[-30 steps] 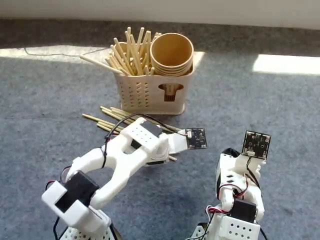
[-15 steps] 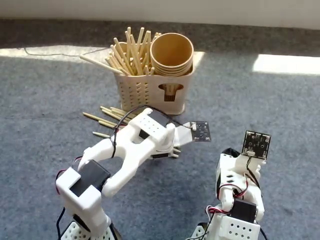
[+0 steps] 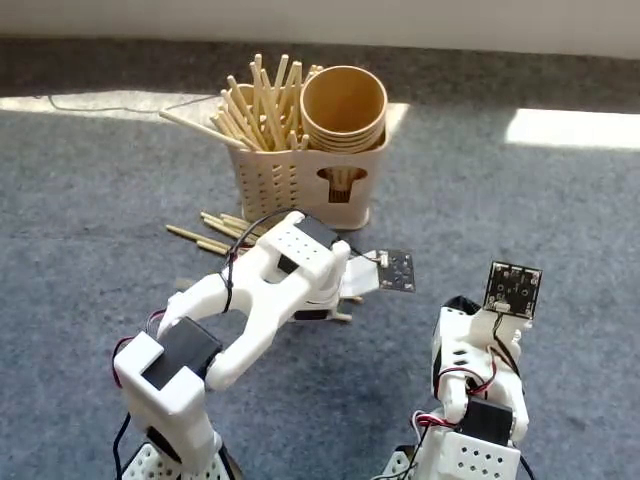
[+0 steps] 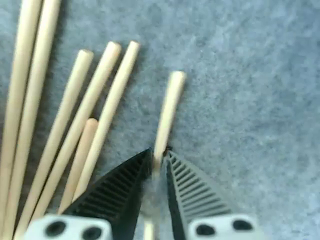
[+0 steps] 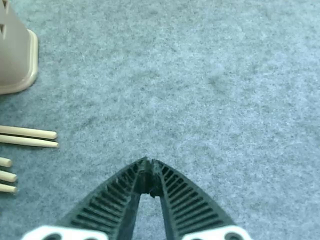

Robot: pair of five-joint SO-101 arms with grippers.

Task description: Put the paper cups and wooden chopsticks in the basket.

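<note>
My left pincer [image 4: 159, 152] clamps one chopstick [image 4: 170, 100] beside six loose chopsticks [image 4: 114, 95]; my right pincer [image 5: 149, 175] is closed, empty. One cup stack [image 3: 345, 135] sits in the basket [image 3: 300, 190]. My left arm has edged nearer it.

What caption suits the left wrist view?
Left gripper shut on one wooden chopstick, loose chopsticks alongside on grey carpet.

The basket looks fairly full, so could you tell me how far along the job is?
Done: the paper cups and many chopsticks stand in the basket. In hand: the left gripper is shut on one chopstick. Left: several loose chopsticks on the carpet.
</note>
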